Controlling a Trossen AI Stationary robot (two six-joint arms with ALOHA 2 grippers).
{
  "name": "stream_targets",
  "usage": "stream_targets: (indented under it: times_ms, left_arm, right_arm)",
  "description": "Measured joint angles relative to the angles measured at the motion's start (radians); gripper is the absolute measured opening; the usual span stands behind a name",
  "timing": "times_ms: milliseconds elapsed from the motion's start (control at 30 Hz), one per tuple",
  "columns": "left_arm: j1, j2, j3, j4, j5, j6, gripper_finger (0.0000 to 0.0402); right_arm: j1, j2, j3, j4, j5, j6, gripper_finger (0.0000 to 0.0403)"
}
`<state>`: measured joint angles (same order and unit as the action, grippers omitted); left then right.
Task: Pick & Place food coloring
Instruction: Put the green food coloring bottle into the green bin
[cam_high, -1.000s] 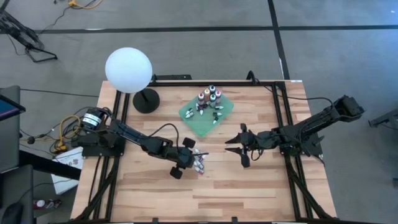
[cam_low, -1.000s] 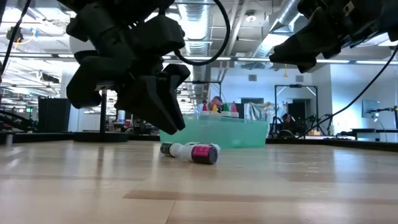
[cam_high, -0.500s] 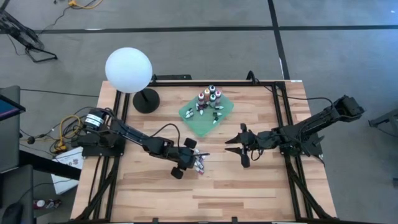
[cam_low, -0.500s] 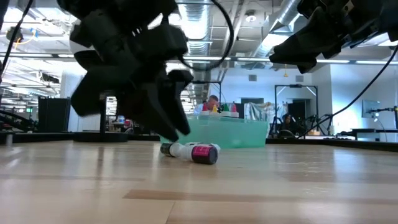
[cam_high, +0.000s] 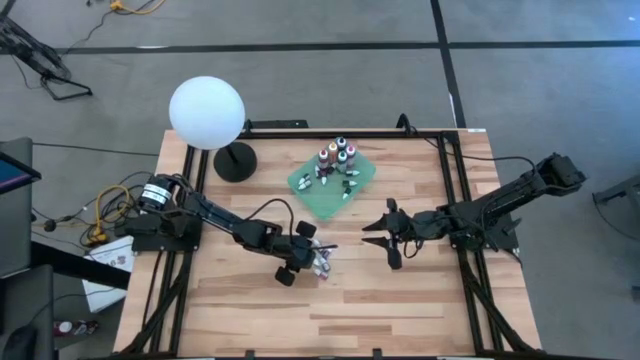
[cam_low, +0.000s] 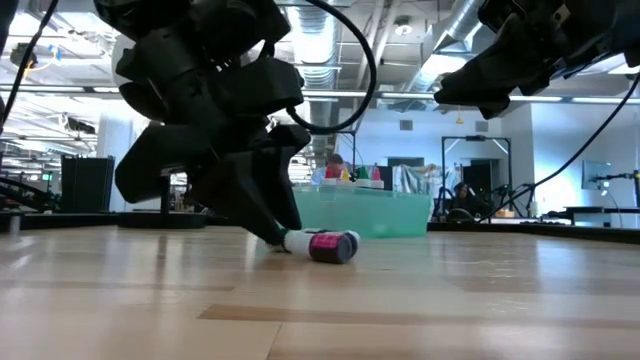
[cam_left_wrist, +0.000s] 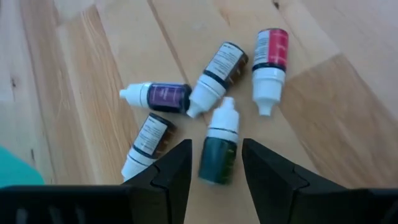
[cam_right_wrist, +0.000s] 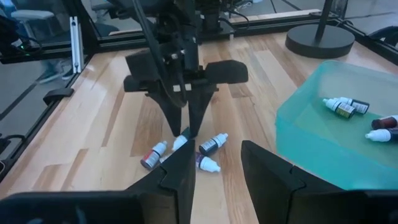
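Wood table on a black frame; white globe lamp on a round black base at the back-left corner; green tray just right of it near the back edge; yellow cables and papers on the grey floor off the left side.

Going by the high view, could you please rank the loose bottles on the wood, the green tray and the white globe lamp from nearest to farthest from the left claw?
1. Loose bottles, right beside the left claw.
2. Green tray, behind it.
3. White globe lamp, far-left corner.
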<state>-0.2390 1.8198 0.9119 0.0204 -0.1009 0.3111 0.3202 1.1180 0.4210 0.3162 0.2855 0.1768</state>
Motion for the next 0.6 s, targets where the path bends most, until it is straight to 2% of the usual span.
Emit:
stream_targets:
  times_ms: [600]
  left_arm:
    - [0.003,0.000,0.000,-0.045,0.023,-0.105,0.0137]
  right_arm:
    - [0.000,0.000,0.000,0.006,0.000,0.000,0.0120]
